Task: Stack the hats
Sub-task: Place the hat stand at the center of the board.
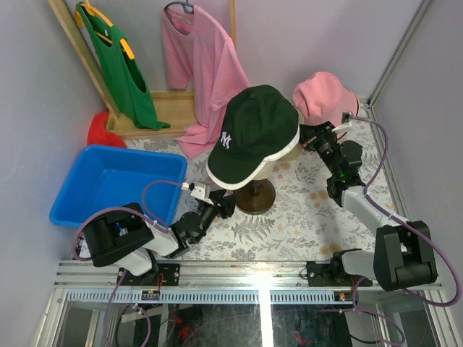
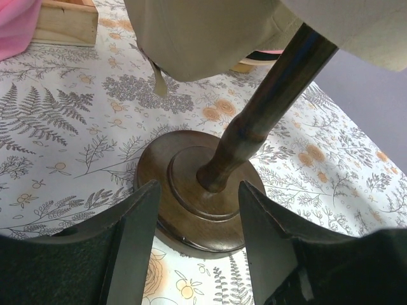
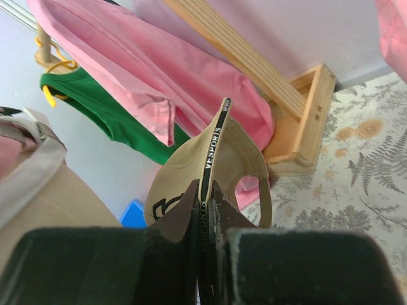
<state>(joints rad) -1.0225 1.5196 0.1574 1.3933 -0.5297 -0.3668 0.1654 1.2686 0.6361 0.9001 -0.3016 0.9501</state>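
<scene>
Right of the stand | right gripper (image 3: 205,197) pressed together on tan cap (image 3: 184,168) edge band | left gripper (image 2: 198,198) spread astride stand base (image 2: 184,168) | green cap (image 1: 253,130) on head | advise: firm pinch, lower tan cap level onto green crown.

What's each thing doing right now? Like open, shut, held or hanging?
left tool: open, at the wooden stand's base.
right tool: shut on the tan cap.
tan cap: held up on its edge.
dark green cap: sitting atop the wooden stand.
pink bucket hat: loose, not held.
pink shirt: hanging up.
green top: hanging up.
</scene>
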